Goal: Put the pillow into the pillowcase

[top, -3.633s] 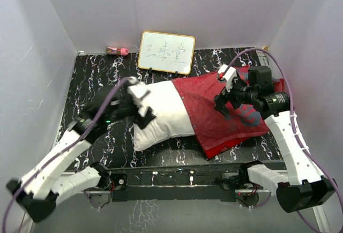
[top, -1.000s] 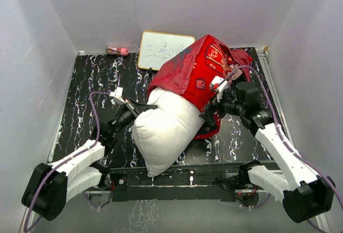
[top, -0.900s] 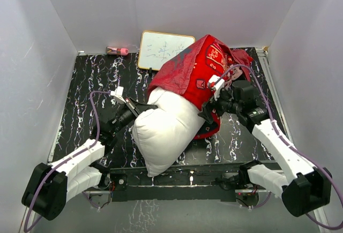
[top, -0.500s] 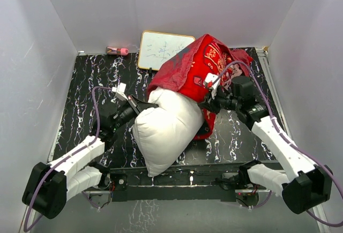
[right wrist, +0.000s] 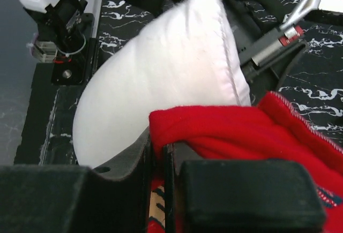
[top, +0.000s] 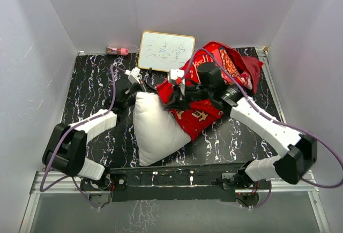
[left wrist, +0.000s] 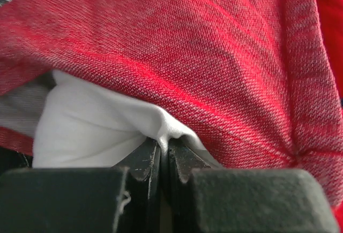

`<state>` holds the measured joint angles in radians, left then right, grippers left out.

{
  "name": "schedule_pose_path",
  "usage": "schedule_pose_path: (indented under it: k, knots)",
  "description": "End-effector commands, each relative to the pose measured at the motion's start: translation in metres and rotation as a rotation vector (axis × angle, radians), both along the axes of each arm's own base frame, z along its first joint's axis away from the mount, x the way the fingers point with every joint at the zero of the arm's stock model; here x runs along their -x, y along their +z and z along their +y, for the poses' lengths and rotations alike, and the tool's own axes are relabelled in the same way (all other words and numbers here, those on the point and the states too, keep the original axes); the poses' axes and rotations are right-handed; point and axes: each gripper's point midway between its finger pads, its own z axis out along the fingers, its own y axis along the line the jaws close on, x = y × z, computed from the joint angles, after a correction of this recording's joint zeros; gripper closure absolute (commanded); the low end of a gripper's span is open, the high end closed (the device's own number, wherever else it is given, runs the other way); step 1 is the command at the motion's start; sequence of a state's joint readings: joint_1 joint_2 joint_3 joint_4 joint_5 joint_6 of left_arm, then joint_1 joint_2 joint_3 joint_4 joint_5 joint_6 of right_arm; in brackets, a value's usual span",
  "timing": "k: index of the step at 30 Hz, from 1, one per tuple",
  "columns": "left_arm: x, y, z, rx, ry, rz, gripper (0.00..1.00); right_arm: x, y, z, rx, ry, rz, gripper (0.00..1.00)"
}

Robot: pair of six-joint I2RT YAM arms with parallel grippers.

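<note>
The plump white pillow (top: 155, 128) lies at the table's middle, its near end bare. Its far end sits under the red printed pillowcase (top: 214, 85), which bunches toward the back right. My left gripper (top: 140, 85) is at the pillow's far left corner, shut on a pinch of white pillow fabric (left wrist: 161, 131), with red cloth draped over it (left wrist: 203, 56). My right gripper (top: 170, 95) reaches across from the right. It is shut on the folded red hem of the pillowcase (right wrist: 214, 131), right against the pillow (right wrist: 161, 77).
A small framed whiteboard (top: 166, 51) leans at the back wall, with a pink object (top: 117, 51) to its left. The black marbled tabletop (top: 86, 88) is walled in white on three sides. A metal rail (top: 182, 177) with the arm bases runs along the near edge.
My right gripper shut on the pillowcase hem and swung left, dragging the red cloth over the pillow's far end. My left gripper shut on the pillow and moved toward the back.
</note>
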<state>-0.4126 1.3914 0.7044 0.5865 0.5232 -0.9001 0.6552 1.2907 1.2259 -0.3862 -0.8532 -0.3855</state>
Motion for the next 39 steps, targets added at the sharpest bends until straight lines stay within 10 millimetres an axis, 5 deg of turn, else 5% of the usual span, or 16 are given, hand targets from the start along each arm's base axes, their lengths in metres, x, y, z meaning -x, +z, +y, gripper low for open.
schedule_pose_path:
  k: [1, 4, 7, 10, 12, 15, 19, 22, 26, 33, 39]
  knots:
    - [-0.019, 0.004, -0.006, -0.006, -0.006, -0.034, 1.00, 0.000, 0.060, 0.044, -0.150, 0.036, -0.021, 0.92]
    - [-0.022, 0.003, 0.010, -0.026, 0.041, -0.014, 0.94, -0.052, 0.022, 0.022, -0.087, -0.148, 0.046, 0.92]
    - [-0.015, -0.005, 0.045, -0.138, 0.120, 0.040, 0.58, -0.088, -0.011, -0.008, -0.043, -0.300, 0.147, 0.92]
    - [-0.009, -0.004, 0.099, -0.343, 0.275, 0.070, 0.18, -0.103, -0.030, -0.028, -0.020, -0.372, 0.183, 0.92]
    - [-0.001, 0.007, 0.134, -0.482, 0.362, 0.076, 0.03, -0.104, -0.033, -0.031, -0.022, -0.382, 0.191, 0.92]
    - [0.016, 0.029, 0.171, -0.640, 0.419, 0.080, 0.03, -0.102, -0.033, -0.030, -0.038, -0.375, 0.207, 0.92]
    - [0.040, 0.066, 0.190, -0.707, 0.453, 0.072, 0.03, -0.099, -0.029, -0.026, -0.055, -0.353, 0.214, 0.92]
    - [0.061, 0.089, 0.188, -0.667, 0.444, 0.068, 0.03, -0.099, -0.027, -0.024, -0.061, -0.337, 0.220, 0.92]
    - [0.092, 0.109, 0.158, -0.454, 0.359, 0.090, 0.03, -0.096, -0.027, -0.021, -0.065, -0.316, 0.235, 0.92]
    - [0.121, 0.063, 0.138, -0.263, 0.336, 0.238, 0.03, -0.092, -0.034, -0.020, -0.071, -0.304, 0.265, 0.92]
    - [0.107, 0.014, 0.123, -0.237, 0.270, 0.311, 0.03, -0.088, -0.036, -0.014, -0.071, -0.269, 0.290, 0.92]
